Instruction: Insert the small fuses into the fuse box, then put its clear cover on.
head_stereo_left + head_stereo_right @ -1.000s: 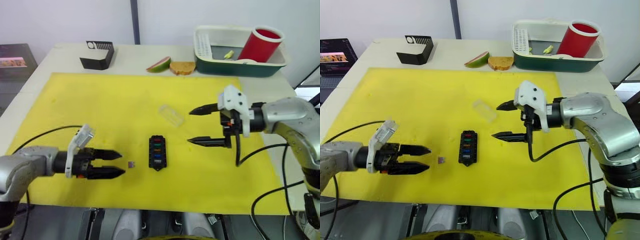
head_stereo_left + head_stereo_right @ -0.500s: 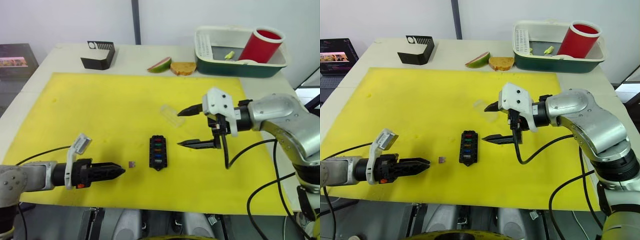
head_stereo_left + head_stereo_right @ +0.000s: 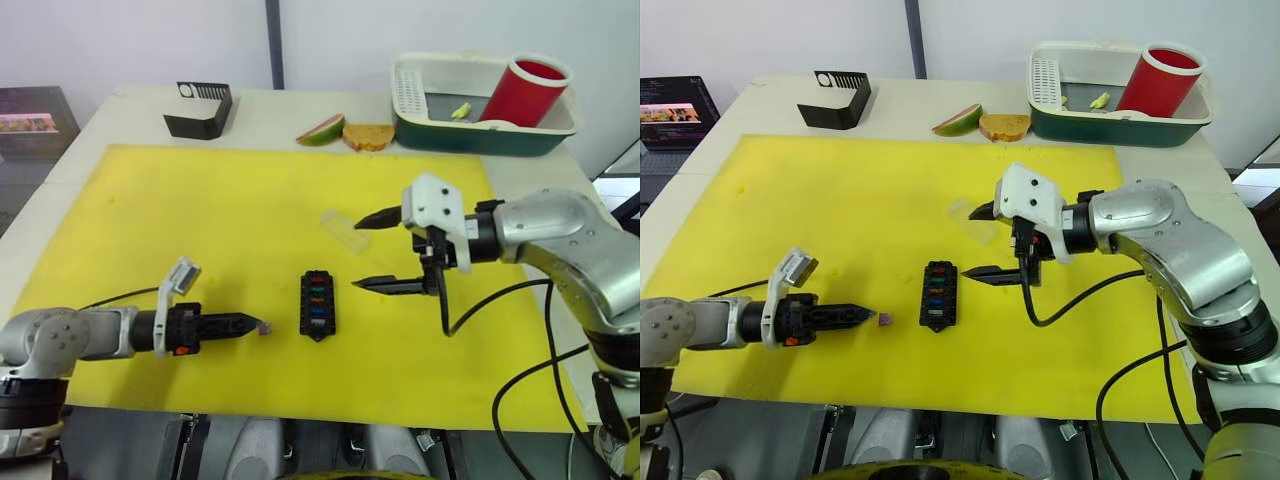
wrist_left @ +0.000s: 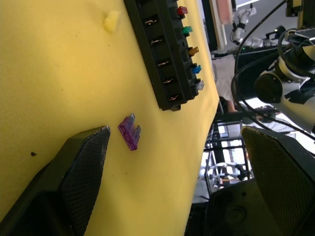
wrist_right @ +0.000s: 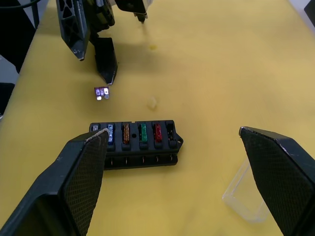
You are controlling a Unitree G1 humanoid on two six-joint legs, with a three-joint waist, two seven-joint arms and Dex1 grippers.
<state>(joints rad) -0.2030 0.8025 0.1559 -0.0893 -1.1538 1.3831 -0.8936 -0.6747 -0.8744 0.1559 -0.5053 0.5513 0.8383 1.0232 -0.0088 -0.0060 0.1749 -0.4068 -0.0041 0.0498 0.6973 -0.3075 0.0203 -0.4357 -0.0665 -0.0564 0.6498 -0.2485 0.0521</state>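
Observation:
The black fuse box (image 3: 318,304) lies on the yellow mat (image 3: 200,220), with several coloured small fuses (image 5: 134,132) seated in its slots. A loose purple fuse (image 4: 130,132) lies on the mat just left of the box. My left gripper (image 4: 174,130) is open around it, low over the mat, and the fuse sits close to one finger (image 4: 83,167). The clear cover (image 3: 345,231) lies behind the box, to its right. My right gripper (image 3: 360,254) hovers open and empty just right of the box, its upper fingertip beside the cover.
A black slotted stand (image 3: 198,108) sits at the back left. A fruit slice (image 3: 320,129) and bread (image 3: 368,136) lie behind the mat. At the back right, a green and white basket (image 3: 470,130) holds a red cup (image 3: 522,88). Cables trail from both wrists.
My left gripper has turned on edge and slid right until its tips reach the purple fuse. My right gripper moved left towards the box and cover, then held still.

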